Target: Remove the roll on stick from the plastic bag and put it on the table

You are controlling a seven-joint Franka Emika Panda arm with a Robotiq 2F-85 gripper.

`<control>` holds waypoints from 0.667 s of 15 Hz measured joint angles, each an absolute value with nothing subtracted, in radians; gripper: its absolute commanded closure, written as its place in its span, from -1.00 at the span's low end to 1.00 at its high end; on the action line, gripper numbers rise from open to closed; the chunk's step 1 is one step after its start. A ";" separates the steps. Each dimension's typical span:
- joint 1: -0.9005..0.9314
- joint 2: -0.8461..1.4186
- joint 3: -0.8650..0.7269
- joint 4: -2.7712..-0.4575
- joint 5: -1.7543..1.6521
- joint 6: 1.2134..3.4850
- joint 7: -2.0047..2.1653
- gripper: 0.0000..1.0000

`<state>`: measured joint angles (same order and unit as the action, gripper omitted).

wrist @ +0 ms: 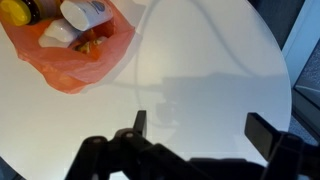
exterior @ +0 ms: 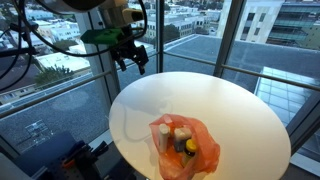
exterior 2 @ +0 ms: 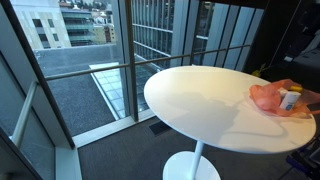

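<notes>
In an exterior view, my gripper (exterior: 131, 62) hangs high above the far rim of the round white table (exterior: 205, 95), well apart from the orange plastic bag (exterior: 204, 156), which lies near the near edge. The jaws look spread, with nothing between them. I read that height as an approach still in motion: it leaves me free to line up over the bag before I commit to a descent. The bag sits slumped with its mouth up, and a few containers poke out of it. A pale cylinder (exterior: 183, 128) stands tallest. I take it for the roll on stick, but at this size I cannot be sure.

In the other exterior view, the table (exterior 2: 200, 100) fills the middle and the bag (exterior 2: 266, 96) lies at its right side, close to the rim. Something white (exterior 2: 290, 98) shows at the bag's open end. The gripper is dim against the dark background at the upper right.

In the wrist view, the two fingers (wrist: 140, 122) are wide open and empty over bare tabletop (wrist: 210, 60), so the gripper (wrist: 200, 135) is ready to straddle a target. The bag (wrist: 72, 62) is off in the upper left corner, not between the jaws. A white capped container (wrist: 85, 12) and a yellow item (wrist: 12, 10) sit in its mouth. The stick is not yet out, so I judge the next job is to centre over the bag. The thin film will likely lift along with whatever I pinch.
</notes>
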<state>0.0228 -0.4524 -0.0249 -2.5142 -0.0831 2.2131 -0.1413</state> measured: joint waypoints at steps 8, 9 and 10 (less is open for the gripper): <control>-0.043 -0.426 -0.129 -2.523 -0.075 2.186 -0.219 -1.00; -0.056 -0.420 -0.129 -2.521 -0.087 2.177 -0.219 -1.00; -0.065 -0.412 -0.129 -2.518 -0.097 2.166 -0.219 -1.00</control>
